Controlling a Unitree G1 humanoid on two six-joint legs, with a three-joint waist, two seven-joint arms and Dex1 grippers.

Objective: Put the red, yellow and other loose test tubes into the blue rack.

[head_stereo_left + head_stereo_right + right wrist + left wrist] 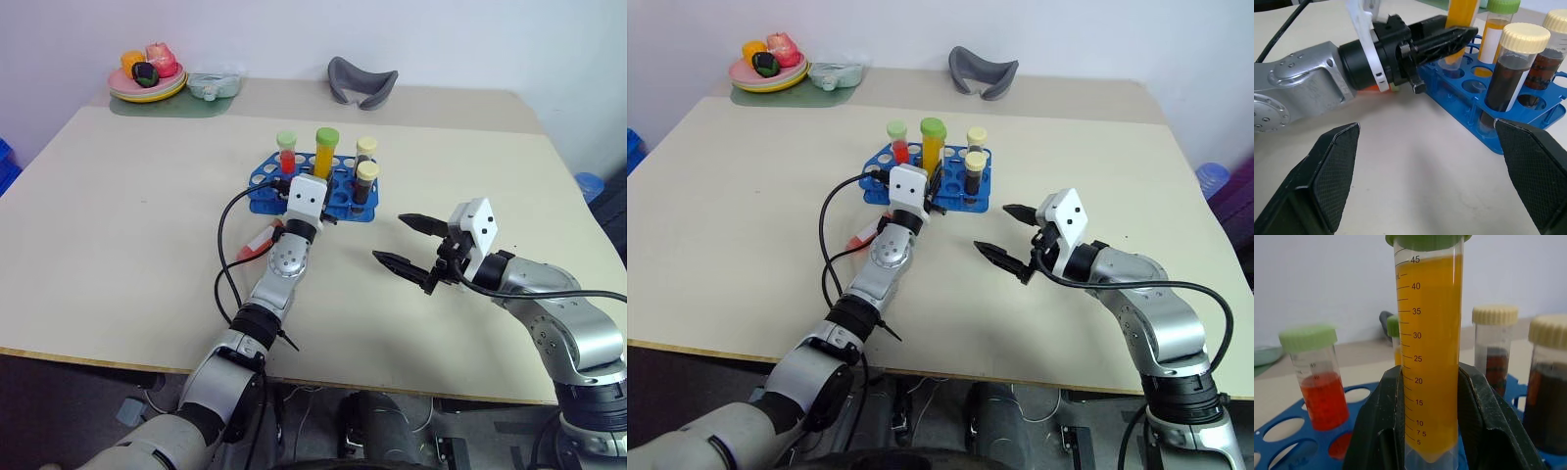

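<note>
The left gripper [1432, 431] is clamped on the upright clear yellow-liquid tube with green cap [1429, 347], held over the bright blue plastic rack [266, 183]. The right gripper [407, 245] hangs spread wide, near and to the right of the rack.

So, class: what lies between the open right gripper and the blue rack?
Only bare beige table. The left eye view shows the right gripper, jaws open, apart from the blue rack, with nothing on the stretch between them.

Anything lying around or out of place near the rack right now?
Yes: a red tube lies on its side on the table, left of the left arm, outside the blue rack. The left end effector grips the yellow tube upright at the rack.
</note>
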